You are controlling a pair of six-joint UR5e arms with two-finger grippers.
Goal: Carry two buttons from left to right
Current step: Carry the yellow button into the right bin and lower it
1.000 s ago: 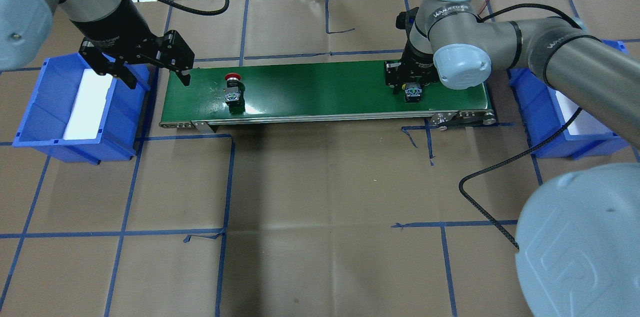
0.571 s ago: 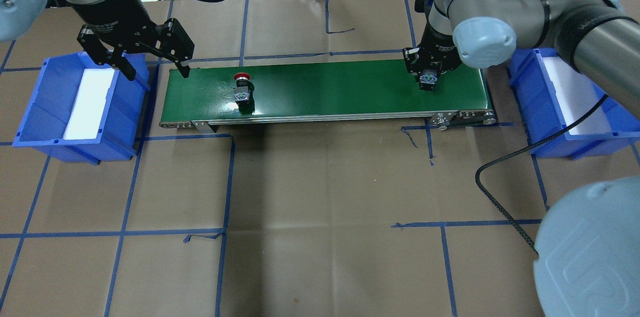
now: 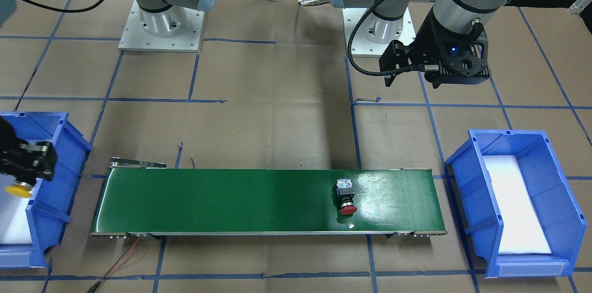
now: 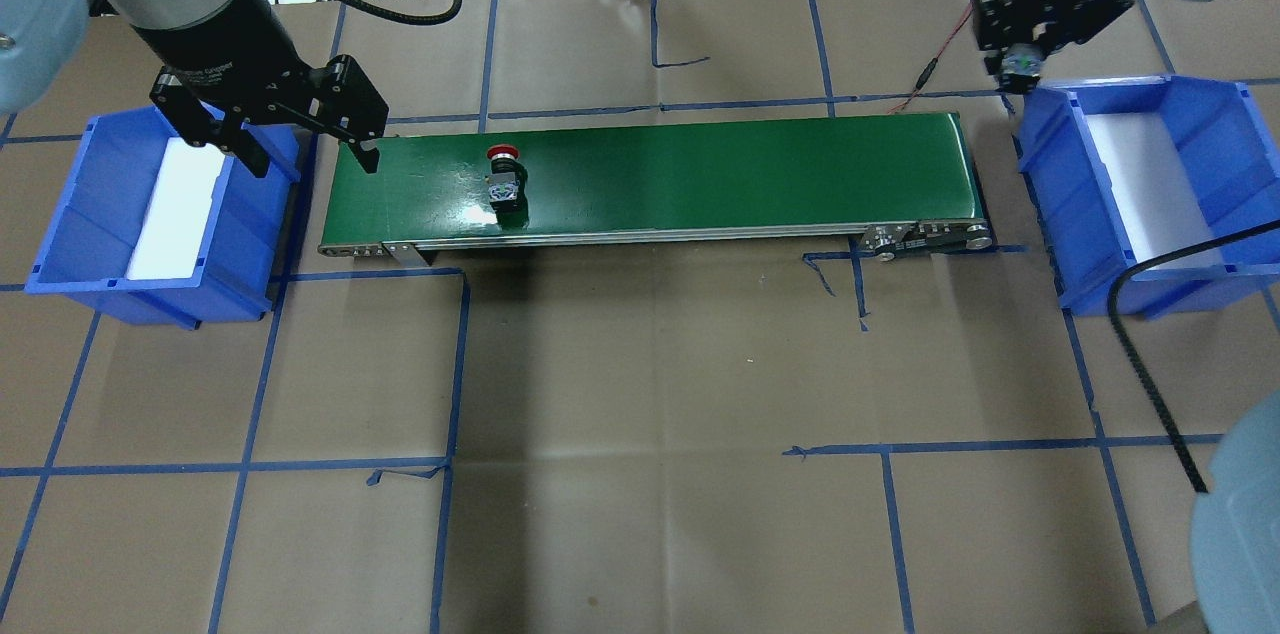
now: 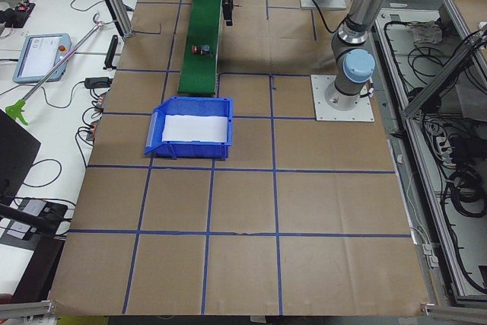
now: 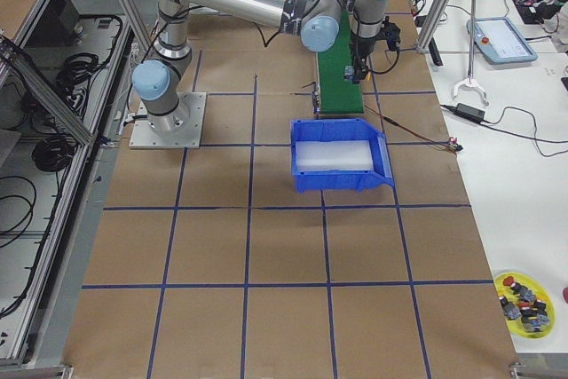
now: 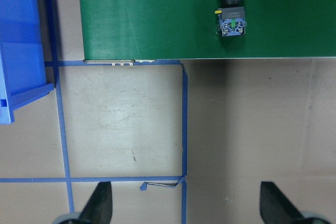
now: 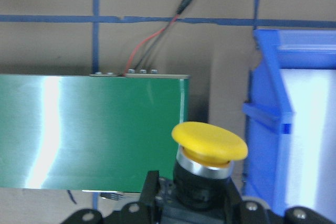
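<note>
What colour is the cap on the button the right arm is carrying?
Yellow. The carried button shows best in the right wrist-mounted view.

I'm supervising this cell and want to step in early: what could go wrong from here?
1. The right gripper holds the yellow-capped push-button roughly above the right blue plastic bin at its wall, not clearly over its white pad; releasing now might drop it outside.
2. The red-capped push-button lies on its side on the green conveyor belt; it could roll on its round cap.
</note>
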